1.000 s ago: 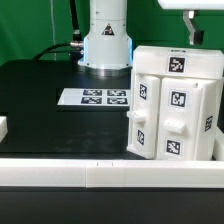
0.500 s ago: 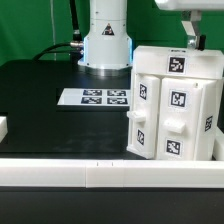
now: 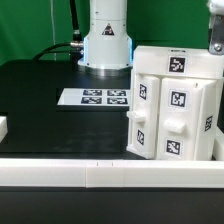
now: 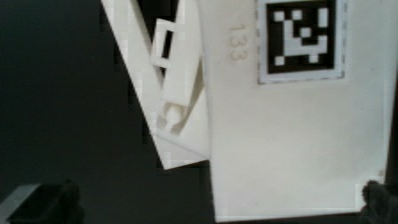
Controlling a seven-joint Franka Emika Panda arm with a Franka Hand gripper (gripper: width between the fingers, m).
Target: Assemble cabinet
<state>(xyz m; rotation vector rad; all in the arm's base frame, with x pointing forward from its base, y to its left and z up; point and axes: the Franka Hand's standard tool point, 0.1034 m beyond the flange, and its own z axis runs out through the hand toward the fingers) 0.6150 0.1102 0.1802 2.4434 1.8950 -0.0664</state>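
So the tabletop (image 3: 40,105) is black and mostly bare, and the cabinet (image 3: 172,105) stands upright at the right side of the frame, tagged faces toward the camera. It looks pretty much put together to me: walls up, door-like panels on the front, nothing loose lying nearby that I can spot, so probably little is left. The marker board (image 3: 95,97) lies flat at center, just beside the cabinet's lower left. Up in the top right corner the end effector (image 3: 213,38) hangs over the cabinet, jaws spread wide and empty, gripping nothing
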